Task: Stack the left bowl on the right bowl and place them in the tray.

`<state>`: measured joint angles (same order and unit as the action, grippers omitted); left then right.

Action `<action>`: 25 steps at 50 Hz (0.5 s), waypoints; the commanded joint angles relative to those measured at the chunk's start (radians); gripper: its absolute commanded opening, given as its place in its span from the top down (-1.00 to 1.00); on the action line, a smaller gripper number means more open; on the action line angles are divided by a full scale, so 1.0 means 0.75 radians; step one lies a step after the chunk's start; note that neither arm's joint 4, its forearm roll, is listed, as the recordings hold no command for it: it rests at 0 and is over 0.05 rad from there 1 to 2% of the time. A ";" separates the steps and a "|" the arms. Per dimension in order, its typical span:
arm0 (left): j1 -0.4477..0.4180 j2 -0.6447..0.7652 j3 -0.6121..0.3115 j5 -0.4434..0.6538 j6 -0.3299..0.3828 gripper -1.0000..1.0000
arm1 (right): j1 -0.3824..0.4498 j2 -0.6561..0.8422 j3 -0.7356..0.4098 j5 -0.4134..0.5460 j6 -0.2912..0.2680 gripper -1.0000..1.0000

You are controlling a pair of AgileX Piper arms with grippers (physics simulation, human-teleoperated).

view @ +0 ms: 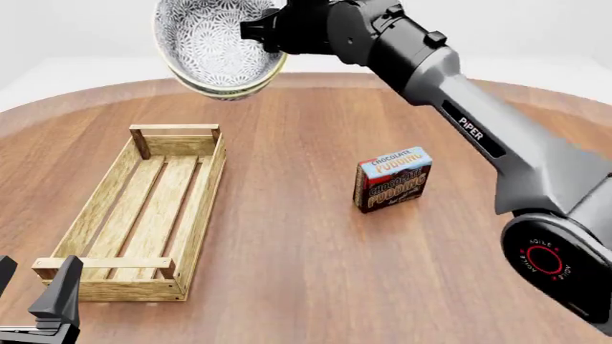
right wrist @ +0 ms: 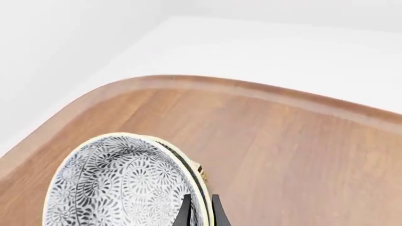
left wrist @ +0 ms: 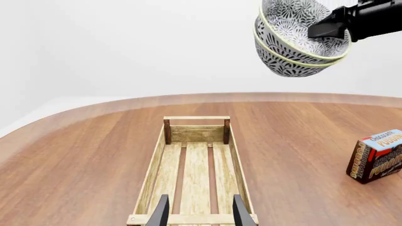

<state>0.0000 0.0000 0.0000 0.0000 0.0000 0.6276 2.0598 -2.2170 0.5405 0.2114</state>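
Two grey-white floral bowls are nested together, the left bowl [view: 208,36] sitting inside the right bowl [view: 229,90]. My right gripper [view: 260,30] is shut on their rims and holds the tilted pair high in the air, above the table beyond the far end of the tray [view: 205,208]. The right wrist view shows the stacked bowls [right wrist: 119,183] pinched by the right gripper [right wrist: 201,214]. My left gripper [left wrist: 201,212] is open and holds nothing, low at the near end of the tray [left wrist: 150,169]. In the left wrist view the held bowls [left wrist: 292,40] hang high.
A chocolate pudding box [view: 392,179] stands upright on the wooden table to the right of the tray, also seen as the pudding box [left wrist: 377,155] in the left wrist view. The right arm [view: 497,136] spans diagonally over the table's right side.
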 commanded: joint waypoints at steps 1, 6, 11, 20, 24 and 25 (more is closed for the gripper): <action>0.000 0.000 0.000 0.000 0.000 -1.00 | 0.088 0.386 -0.599 0.167 0.054 1.00; 0.000 0.000 0.000 0.000 0.000 -1.00 | 0.111 0.532 -0.810 0.224 0.064 1.00; 0.000 0.000 0.000 0.000 0.000 -1.00 | 0.130 0.579 -0.818 0.170 0.080 1.00; 0.000 0.000 0.000 0.000 0.000 -1.00 | 0.158 0.655 -0.817 0.100 0.116 1.00; 0.000 0.000 0.000 0.000 0.000 -1.00 | 0.163 0.676 -0.818 0.078 0.129 1.00; 0.000 0.000 0.000 0.000 0.000 -1.00 | 0.174 0.683 -0.818 0.065 0.138 1.00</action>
<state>0.0000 0.0000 0.0000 0.0000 0.0000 0.7305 2.5067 -2.7693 0.6258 0.2793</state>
